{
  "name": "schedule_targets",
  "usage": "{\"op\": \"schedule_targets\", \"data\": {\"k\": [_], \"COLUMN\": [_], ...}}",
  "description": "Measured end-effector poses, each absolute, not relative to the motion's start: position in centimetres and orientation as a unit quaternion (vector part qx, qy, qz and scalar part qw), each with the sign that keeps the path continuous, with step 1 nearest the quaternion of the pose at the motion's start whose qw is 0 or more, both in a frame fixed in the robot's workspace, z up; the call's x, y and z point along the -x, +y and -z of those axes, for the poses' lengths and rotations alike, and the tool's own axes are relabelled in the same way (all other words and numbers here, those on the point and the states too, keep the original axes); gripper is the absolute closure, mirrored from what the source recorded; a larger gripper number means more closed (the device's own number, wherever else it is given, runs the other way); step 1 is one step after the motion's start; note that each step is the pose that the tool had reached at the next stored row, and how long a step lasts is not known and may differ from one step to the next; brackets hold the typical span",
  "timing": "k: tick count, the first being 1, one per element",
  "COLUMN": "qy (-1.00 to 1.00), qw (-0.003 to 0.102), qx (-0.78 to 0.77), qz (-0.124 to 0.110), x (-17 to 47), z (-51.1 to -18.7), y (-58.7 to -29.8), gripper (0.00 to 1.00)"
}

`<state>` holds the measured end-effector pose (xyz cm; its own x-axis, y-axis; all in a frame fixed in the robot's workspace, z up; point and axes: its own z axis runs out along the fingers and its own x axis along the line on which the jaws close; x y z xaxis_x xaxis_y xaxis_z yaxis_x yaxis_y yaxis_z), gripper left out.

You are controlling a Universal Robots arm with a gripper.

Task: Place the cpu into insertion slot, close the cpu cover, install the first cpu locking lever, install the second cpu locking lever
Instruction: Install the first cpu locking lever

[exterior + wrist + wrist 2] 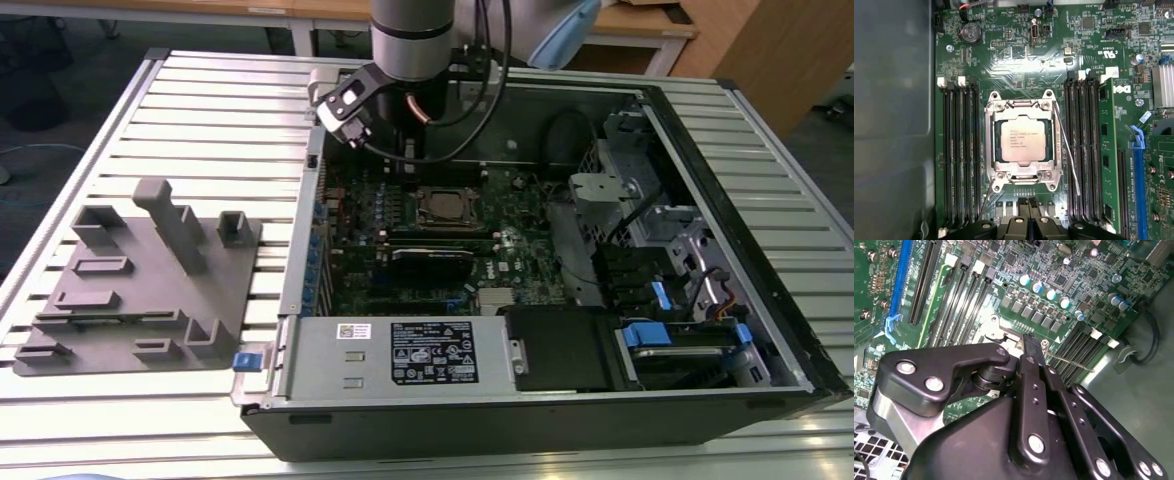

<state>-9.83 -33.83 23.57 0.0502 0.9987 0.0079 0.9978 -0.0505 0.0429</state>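
One cpu [1023,140], a dull silver-grey square, is sitting in the single insertion slot [447,208] on the green board [1019,65], with the one cpu cover [1023,106] lying flat around it as a silvery frame. Two thin wire levers are angling away from the slot, one long [1066,150] and one faint and hard to trace [985,200]. The end effector [1026,202] is hovering just beside the slot with its fingers pressed together and gripping nothing, and its body is hiding most of the slot in the second wrist view.

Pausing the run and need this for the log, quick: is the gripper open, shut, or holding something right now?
Gripper: shut, with nothing held.
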Motion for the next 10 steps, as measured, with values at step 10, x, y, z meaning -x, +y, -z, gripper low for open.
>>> {"op": "schedule_targets", "data": {"k": [10], "qy": [0.689], "qw": [0.013], "qx": [-0.725], "qz": [-0.018], "x": [9.83], "z": [-24.56], "y": [-33.82], "gripper": [0.89]}}
